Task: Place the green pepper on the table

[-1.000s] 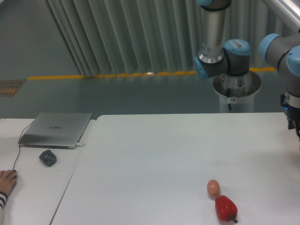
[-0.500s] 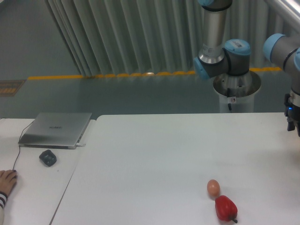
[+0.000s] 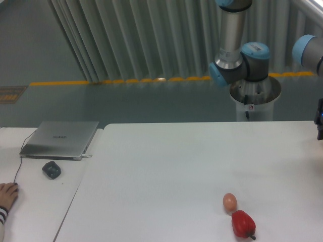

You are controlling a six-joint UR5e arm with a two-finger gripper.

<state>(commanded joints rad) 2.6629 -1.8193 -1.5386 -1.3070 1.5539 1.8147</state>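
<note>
Green pepper does not show anywhere, so its direction cannot be told. At the right edge only a dark sliver of the gripper shows; its fingers' state cannot be told. Far to its lower left, on the table, lie an egg and a red pepper.

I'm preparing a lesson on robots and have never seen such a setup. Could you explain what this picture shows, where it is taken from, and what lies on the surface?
One fixed camera looks across a white table from the front. The grey and blue jointed tubes at upper right are a robot arm; it runs out of the picture at the right edge, so its claw is not in view, and whether it holds anything cannot be seen. On the table lie an egg and, right beside it, a red pepper. No green pepper shows here. On the desk to the left are a closed laptop, a mouse, and a person's hand.
</note>
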